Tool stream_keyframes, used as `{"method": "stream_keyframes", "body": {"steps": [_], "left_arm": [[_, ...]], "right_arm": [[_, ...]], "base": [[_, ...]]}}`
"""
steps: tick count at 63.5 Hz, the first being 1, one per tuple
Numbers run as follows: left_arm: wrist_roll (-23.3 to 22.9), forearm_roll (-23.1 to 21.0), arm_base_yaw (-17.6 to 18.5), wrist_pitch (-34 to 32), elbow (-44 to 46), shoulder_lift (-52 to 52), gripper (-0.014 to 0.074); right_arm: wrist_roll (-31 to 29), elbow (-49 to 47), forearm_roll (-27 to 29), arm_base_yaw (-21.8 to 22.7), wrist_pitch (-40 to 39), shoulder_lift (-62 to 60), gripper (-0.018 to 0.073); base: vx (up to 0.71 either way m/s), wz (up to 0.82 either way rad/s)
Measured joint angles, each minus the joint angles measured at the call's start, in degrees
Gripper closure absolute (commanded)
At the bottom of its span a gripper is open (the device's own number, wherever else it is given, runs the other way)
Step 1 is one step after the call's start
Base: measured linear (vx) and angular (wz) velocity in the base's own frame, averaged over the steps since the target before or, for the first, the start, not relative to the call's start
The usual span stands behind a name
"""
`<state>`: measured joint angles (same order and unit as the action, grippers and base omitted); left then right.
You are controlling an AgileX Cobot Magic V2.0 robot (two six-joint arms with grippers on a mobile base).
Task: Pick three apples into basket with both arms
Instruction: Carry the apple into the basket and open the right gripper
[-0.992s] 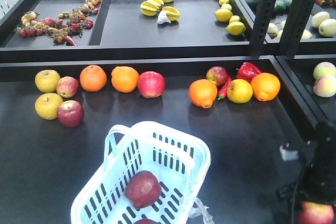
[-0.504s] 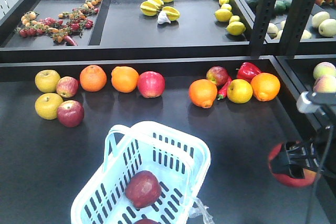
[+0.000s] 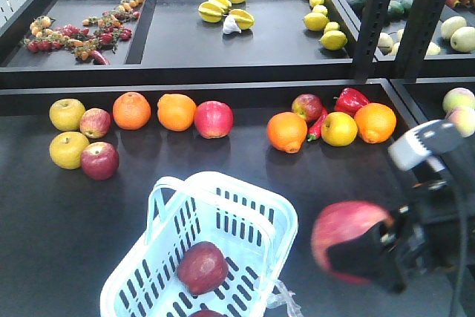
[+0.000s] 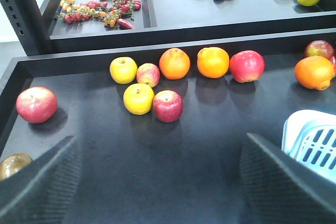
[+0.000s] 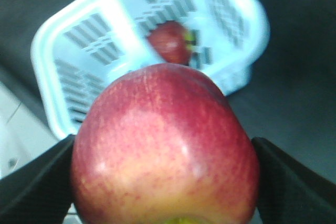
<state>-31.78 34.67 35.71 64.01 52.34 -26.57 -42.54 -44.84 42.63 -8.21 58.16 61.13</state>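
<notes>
- My right claw (image 3: 371,254) has swung in from the lower right edge of the front view toward the middle. It is now just right of the basket (image 3: 252,206), clamped on a red apple (image 3: 349,239) that shows as a motion blur.
- I judge this to be the carry step: the apple is near the basket's right rim but not yet over it, so a little more travel comes before any release.
- The basket sits at the lower centre of the front view. One dark red apple (image 3: 202,266) lies inside, and the top of a second (image 3: 208,314) peeks in at the bottom edge.
- The right wrist view fills with the held apple (image 5: 165,150), black pads pressing on both sides, the basket (image 5: 58,61) blurred beyond it.
- The left wrist view shows what the front view cannot: my left claw (image 4: 157,182) standing wide open and empty high over the counter (image 4: 94,145), with a pink-red apple (image 4: 37,104) alone at the left edge.
- Spare apples remain in the fruit row at the left, among them a red apple (image 3: 99,160) beside the yellow apples (image 3: 68,149).
</notes>
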Motion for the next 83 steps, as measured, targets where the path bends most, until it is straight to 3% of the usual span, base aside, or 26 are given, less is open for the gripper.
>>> {"method": "stream_keyframes", "body": {"steps": [11,24,37,62,83], "left_arm": [[0.0,0.0,0.0,0.0,0.0,0.0,0.0011],[0.0,0.0,0.0,0.0,0.0,0.0,0.0011],[0.0,0.0,0.0,0.0,0.0,0.0,0.0011],[0.0,0.0,0.0,0.0,0.0,0.0,0.0011],[0.0,0.0,0.0,0.0,0.0,0.0,0.0011]], "right_arm": [[-0.7,0.0,0.1,-12.0,-7.0,1.8,0.0253],[-0.8,0.0,1.0,-25.9,-22.6,9.1,0.0253],[-0.9,-0.6,2.3,-35.0,-35.8,18.9,0.0216],[-1.3,-3.0,3.3,-37.2,-40.9,28.0,-0.0124],[-1.0,-3.1,3.5,-37.3,-41.1,28.0,-0.0109]], "base": [[0.00,0.00],[0.00,0.00],[0.00,0.00],[0.00,0.00],[0.00,0.00]]}}
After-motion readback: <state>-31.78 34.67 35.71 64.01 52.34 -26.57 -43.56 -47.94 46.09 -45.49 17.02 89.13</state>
